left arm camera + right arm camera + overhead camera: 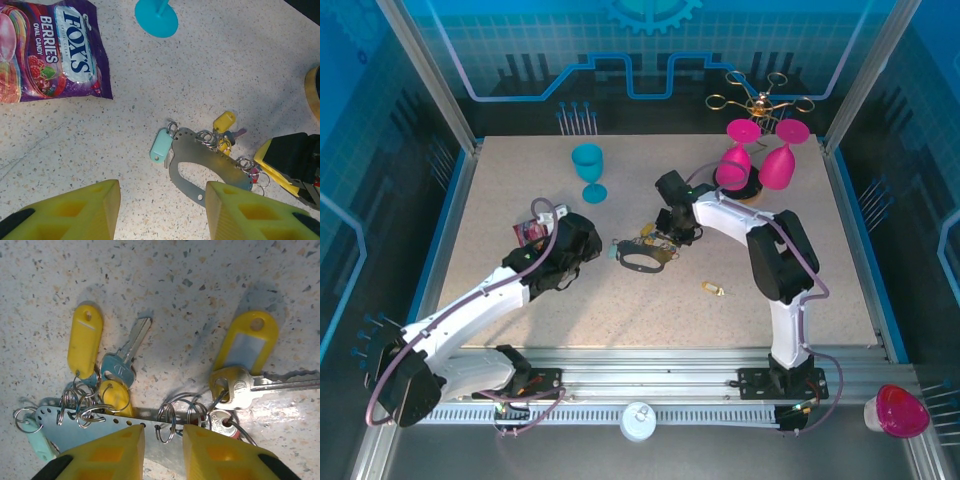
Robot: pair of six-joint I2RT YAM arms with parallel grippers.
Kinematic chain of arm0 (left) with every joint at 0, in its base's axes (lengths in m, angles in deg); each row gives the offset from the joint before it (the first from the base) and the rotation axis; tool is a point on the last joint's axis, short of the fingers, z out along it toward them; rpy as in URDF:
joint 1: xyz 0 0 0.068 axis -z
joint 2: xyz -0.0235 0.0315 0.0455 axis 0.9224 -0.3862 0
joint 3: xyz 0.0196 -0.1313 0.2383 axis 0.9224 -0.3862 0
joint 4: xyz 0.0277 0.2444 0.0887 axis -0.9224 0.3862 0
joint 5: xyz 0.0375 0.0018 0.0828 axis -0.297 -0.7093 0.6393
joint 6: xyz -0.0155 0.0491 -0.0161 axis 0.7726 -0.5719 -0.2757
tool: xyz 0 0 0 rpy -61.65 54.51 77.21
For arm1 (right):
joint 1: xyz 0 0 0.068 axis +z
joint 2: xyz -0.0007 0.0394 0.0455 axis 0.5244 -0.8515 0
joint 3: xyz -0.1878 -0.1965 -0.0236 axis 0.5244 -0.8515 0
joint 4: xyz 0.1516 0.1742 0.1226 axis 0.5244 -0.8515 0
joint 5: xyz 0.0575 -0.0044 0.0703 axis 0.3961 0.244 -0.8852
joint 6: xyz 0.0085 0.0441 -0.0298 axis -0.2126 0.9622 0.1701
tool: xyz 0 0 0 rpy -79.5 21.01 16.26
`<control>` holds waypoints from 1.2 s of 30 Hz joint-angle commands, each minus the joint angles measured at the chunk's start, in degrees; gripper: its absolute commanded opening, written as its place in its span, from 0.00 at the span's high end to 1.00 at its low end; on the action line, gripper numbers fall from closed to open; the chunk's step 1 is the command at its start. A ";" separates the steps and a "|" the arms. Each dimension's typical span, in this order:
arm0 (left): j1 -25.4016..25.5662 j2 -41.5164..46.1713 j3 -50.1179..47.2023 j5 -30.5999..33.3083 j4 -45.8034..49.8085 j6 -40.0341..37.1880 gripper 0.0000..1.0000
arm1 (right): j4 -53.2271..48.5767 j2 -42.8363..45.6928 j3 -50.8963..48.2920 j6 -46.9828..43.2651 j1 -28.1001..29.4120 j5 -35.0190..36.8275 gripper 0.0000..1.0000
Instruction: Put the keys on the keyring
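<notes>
The keyring (642, 258) lies mid-table: a flat grey metal plate (197, 160) with a row of small holes carrying split rings, keys and tags. A teal tag (161, 145) and a yellow tag (224, 121) hang from it. My left gripper (162, 187) hovers open just short of the plate; it sits left of the cluster (588, 245). My right gripper (164, 432) is low over the plate's edge, its jaws narrowly apart around one split ring (165, 426). A teal-headed key (119, 367) and a silver key (240, 387) with a yellow tag (248, 342) lie beside it. One loose brass key (713, 289) lies apart.
A purple Fox's candy bag (50, 50) lies left of the cluster. A teal goblet (589, 170) stands behind it. Two pink goblets (760, 155) and a gold wire rack (760, 100) stand at the back right. A pink cup (898, 410) sits off the table.
</notes>
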 commanded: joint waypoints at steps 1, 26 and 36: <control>-0.11 1.46 -1.02 1.74 -0.42 0.90 0.52 | -1.68 -1.61 2.03 1.65 0.68 -0.23 0.73; -0.19 3.23 -1.64 3.17 0.58 1.28 0.52 | -2.03 -3.97 2.65 3.06 1.21 -2.29 0.74; -0.16 3.92 -1.59 3.90 1.16 1.17 0.52 | -1.94 -4.27 3.19 2.76 0.90 -2.24 0.87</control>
